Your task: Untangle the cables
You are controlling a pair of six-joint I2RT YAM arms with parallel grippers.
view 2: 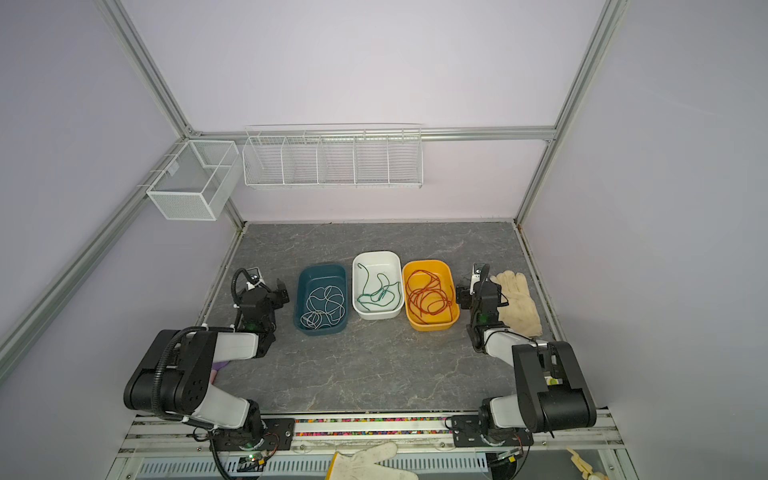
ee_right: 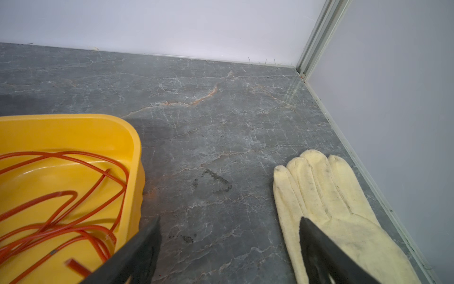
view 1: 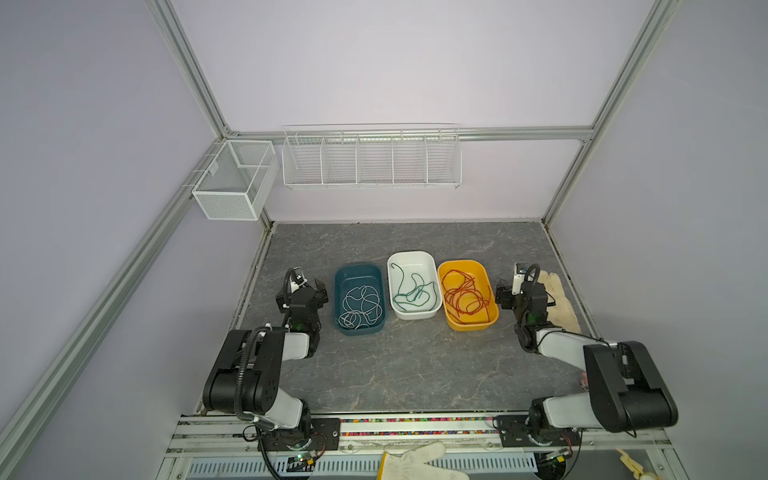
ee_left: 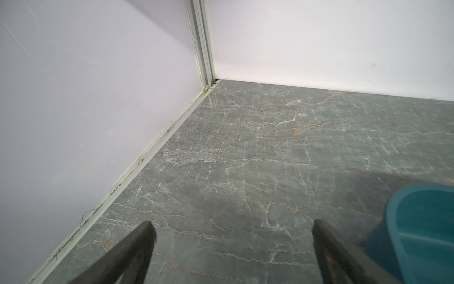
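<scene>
We find each cable coiled in its own tray on the grey marble-patterned desk (view 1: pixel 395 365). The thin white cable (view 1: pixel 360 306) lies in the teal rectangular plastic tray (view 1: pixel 358 270), the dark green cable (view 1: pixel 411 296) in the white plastic tray (view 1: pixel 409 254), and the red-orange cable (view 1: pixel 462 296) in the yellow plastic tray (view 1: pixel 461 264). The trays stand side by side between the arms.

The left fingers (ee_left: pixel 137 246) stand apart and empty over bare desk, just beside the teal tray and clear of the white cable.

We see the right fingers (ee_right: pixel 145 246) apart and empty between the yellow tray and a cream fabric glove (ee_right: pixel 326 196) (lying flat by the wall). The red-orange cable lies beside them, untouched.
</scene>
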